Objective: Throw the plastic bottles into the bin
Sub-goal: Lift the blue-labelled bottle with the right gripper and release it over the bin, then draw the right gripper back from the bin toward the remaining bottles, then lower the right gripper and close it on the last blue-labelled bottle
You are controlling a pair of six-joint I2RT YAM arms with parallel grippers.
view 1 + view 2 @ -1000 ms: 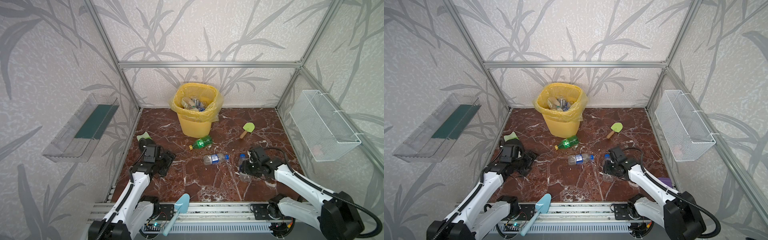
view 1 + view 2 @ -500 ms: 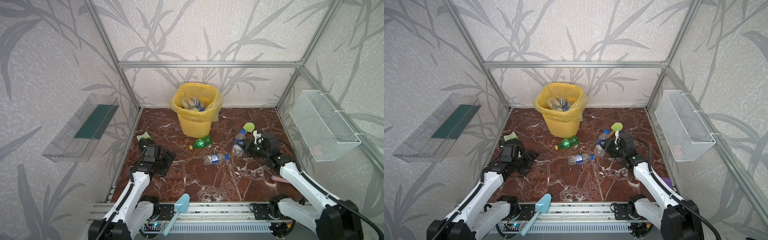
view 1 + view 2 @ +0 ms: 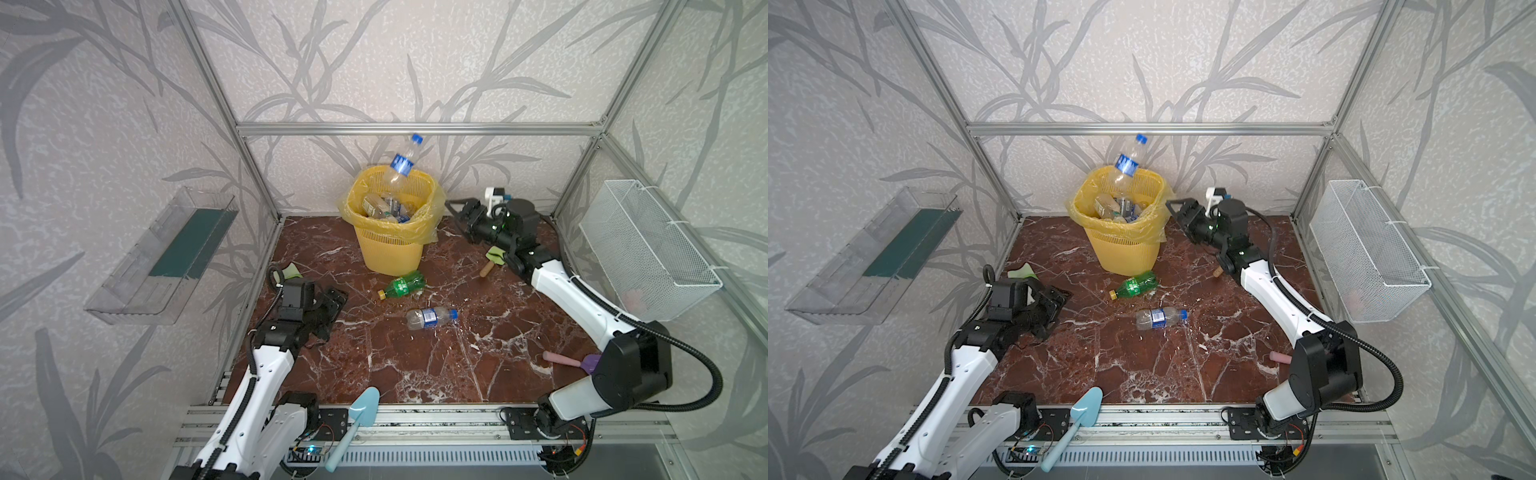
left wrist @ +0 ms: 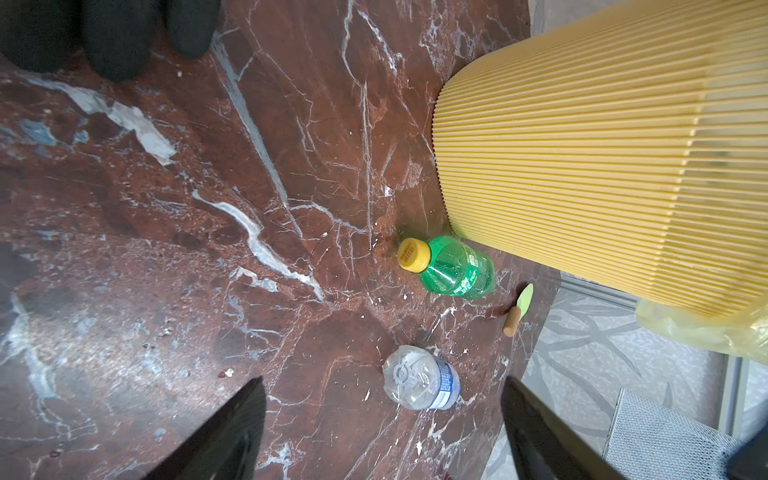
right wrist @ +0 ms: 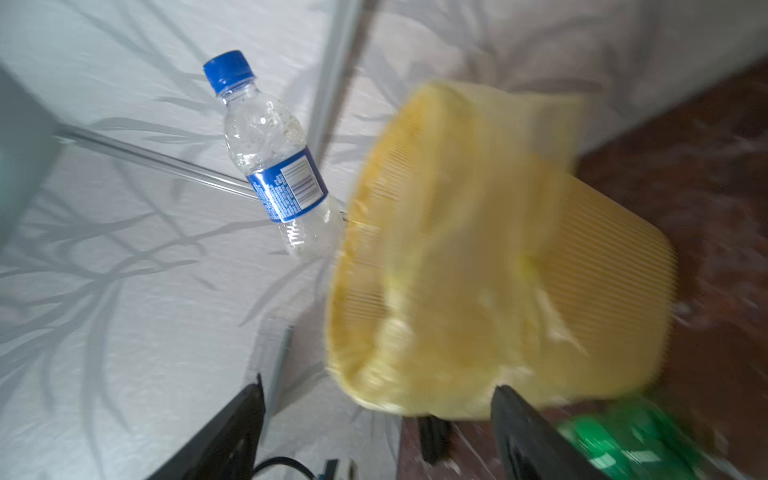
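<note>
A yellow plastic lattice bin (image 3: 390, 253), lined with a translucent yellow bag, is standing at 12 o'clock on the red-brown marble floor (image 3: 374, 365). Several crushed bottles (image 3: 384, 208), some clear with blue labels, are lying heaped inside it. A clear plastic bottle with a blue label and blue cap (image 3: 401, 164) is hanging in mid-air just over the bin's 12 o'clock rim. It is tilting with its cap toward 1 o'clock and touching neither gripper.

The right gripper (image 3: 455, 214) is hovering at the bin's 3 o'clock, about level with the rim, its fingers standing wide apart and gripping nothing. The left gripper (image 3: 334, 309) is sitting low over the floor at 9 o'clock, its fingers likewise spread wide and empty.

Two bottles are lying on the floor outside the bin. A green plastic bottle with a yellow cap (image 3: 402, 284) is lying just beside the bin's foot at its 6 o'clock. A clear blue-labelled bottle (image 3: 430, 318) is lying near the green one, at its 5 o'clock.

A white wire-mesh basket (image 3: 648, 249) is hanging on the wall at 3 o'clock, holding something pale pink that is too blurred to name. A clear plastic tray (image 3: 129, 297) is hanging on the wall at 9 o'clock, with a dark green panel lying in it.
</note>
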